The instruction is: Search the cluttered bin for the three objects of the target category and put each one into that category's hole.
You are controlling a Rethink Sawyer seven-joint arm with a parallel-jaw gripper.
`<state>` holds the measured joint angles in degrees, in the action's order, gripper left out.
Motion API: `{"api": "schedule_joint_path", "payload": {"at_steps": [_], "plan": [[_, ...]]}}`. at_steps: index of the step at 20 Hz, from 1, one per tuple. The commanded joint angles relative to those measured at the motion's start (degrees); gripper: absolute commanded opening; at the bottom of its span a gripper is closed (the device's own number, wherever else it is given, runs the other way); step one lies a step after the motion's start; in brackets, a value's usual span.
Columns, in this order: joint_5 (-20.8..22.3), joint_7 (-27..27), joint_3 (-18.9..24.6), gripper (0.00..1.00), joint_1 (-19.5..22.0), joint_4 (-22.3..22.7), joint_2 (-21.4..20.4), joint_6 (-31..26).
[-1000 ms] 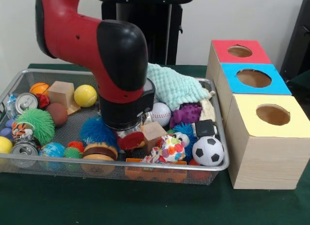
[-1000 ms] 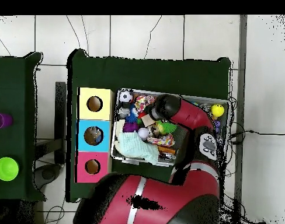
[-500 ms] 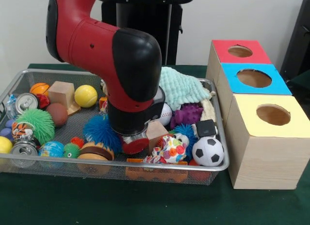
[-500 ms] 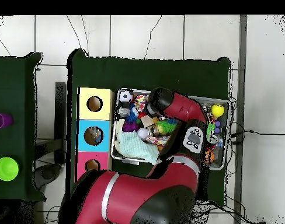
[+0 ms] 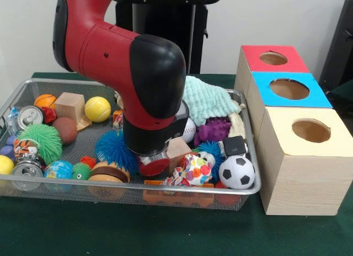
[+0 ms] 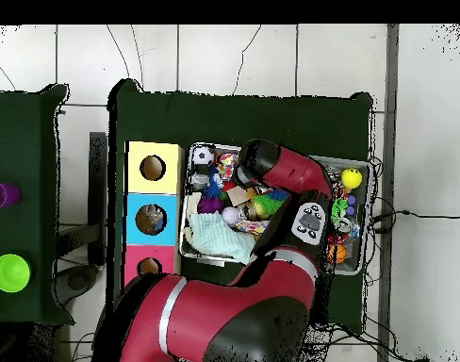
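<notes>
Green cloth covers the table, and on it sits the wire bin with three wooden boxes just to its right: the red-topped box farthest, the blue-topped box in the middle, the yellow-topped box nearest. From my seat the arm's wrist is down in the middle of the bin, and it hides the gripper; I cannot tell whether the pincer is spread, closed or clamped on anything. A red round piece shows just under the wrist, touching a wooden block.

I can't name the target category from here. Balls are the likeliest: the soccer ball at the near right, the yellow ball at the far left, the baseball behind the wrist.

My worry is crowding. The blue spiky ball presses against the wrist on the left and the patterned soft toy lies just right of it, so any lift could drag a neighbour along. The mint cloth draped at the far right could snag on a sideways sweep toward the boxes.
</notes>
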<state>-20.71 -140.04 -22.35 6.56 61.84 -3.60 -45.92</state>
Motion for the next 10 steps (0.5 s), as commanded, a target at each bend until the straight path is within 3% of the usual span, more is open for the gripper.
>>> {"api": "schedule_joint_path", "payload": {"at_steps": [1, 10], "plan": [[-3.3, -6.2, 13.9, 1.0, 1.6, 4.6, 4.5, 17.3], [0.5, -4.1, 14.7, 1.0, 4.2, 13.5, 0.7, 23.9]]}}
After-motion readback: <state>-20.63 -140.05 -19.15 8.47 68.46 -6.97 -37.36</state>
